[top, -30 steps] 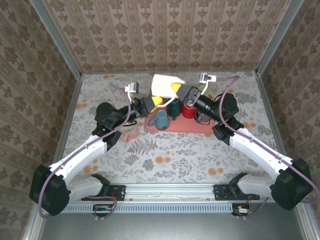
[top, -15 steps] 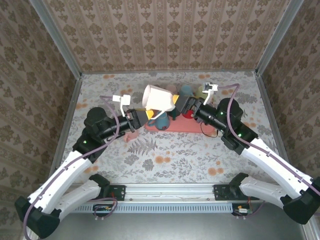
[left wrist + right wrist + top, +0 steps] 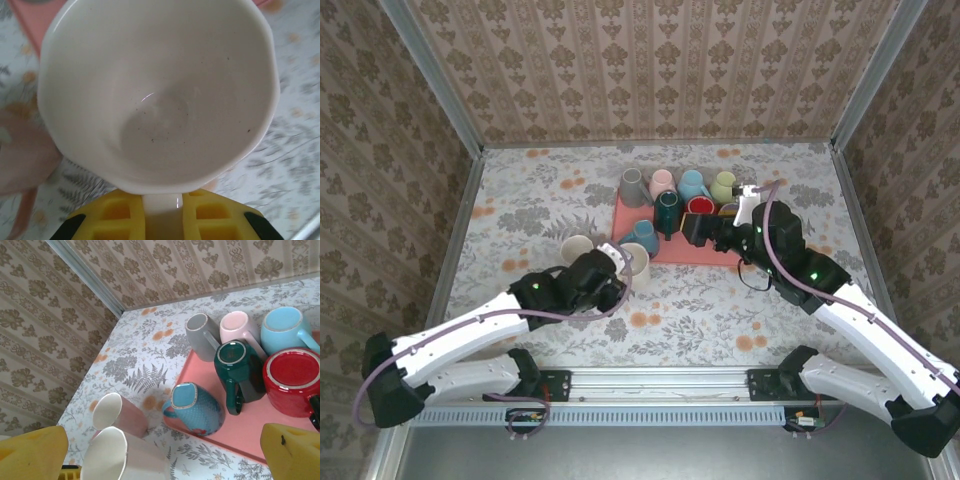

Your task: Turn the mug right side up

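Currently | mug (image 3: 157,95): held tilted, low beside tray (image 3: 680,253) | left gripper (image 3: 160,222): clamped on handle (image 3: 161,207) | right gripper (image 3: 690,230): fingers wide, empty | handling: likely rigid glazed ceramic, slick, chips easily; grip at handle, set down gently

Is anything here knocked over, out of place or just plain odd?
Yes. The mugs at the pink tray, such as the red mug and dark green mug, stand bottom-up. A pink mug sits off the tray on the table, and beside it the left gripper holds a white mug with tiny dark specks inside.
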Motion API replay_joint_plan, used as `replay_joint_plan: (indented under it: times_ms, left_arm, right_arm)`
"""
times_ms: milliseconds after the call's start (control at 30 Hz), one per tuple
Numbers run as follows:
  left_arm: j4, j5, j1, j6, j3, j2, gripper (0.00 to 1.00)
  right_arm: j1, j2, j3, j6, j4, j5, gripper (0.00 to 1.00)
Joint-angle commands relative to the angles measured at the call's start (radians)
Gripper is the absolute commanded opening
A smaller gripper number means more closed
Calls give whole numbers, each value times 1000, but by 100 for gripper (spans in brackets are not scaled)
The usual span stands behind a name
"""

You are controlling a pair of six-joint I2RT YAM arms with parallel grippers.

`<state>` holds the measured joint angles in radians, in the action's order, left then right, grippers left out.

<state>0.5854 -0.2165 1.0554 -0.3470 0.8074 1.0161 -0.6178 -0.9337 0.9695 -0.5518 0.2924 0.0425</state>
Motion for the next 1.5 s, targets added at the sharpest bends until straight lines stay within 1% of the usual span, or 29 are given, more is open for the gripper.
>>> replay_joint_plan:
  times_ms: [0, 167, 333, 400, 500, 667, 800, 867, 1033, 1233, 1333, 1467]
  left_arm:
    - [-116, -175, 2, -52, -13, 7, 0]
    - [-149, -193, -38, -113, -37, 88, 0]
    - [-229, -123, -131, -149, -100, 124, 0]
    - [-251, -114, -156, -149, -114, 134, 0]
    - [-263, -128, -159, -130, -116, 155, 0]
    - [-272, -148, -158, -142, -139, 177, 0]
    - [-275, -164, -159, -150, -154, 185, 8]
    - [-272, -165, -159, -150, -154, 183, 18]
    - [-261, -154, -154, -146, -142, 161, 31]
    - [-218, -140, -142, -144, -115, 109, 38]
    - [-189, -78, -132, -138, -86, 61, 40]
    - [-101, -57, -119, -139, -27, -4, 41]
  right_arm:
    - [5, 2, -24, 12, 31, 23, 99]
    - [5, 6, -31, 4, 40, 27, 98]
    - [4, 15, -46, 1, 37, 28, 98]
    - [5, 12, -57, -1, 30, 28, 98]
    - [5, 3, -63, -6, 28, 24, 98]
    - [4, -13, -62, -9, 20, 10, 98]
    - [4, -23, -61, -8, 19, 4, 98]
    - [4, -25, -60, -7, 17, 1, 98]
    - [5, -27, -55, -1, 16, -4, 98]
    - [4, -19, -43, 9, 35, -1, 98]
    - [4, -17, -33, 20, 49, -3, 98]
    - [6, -19, -19, 37, 66, 3, 98]
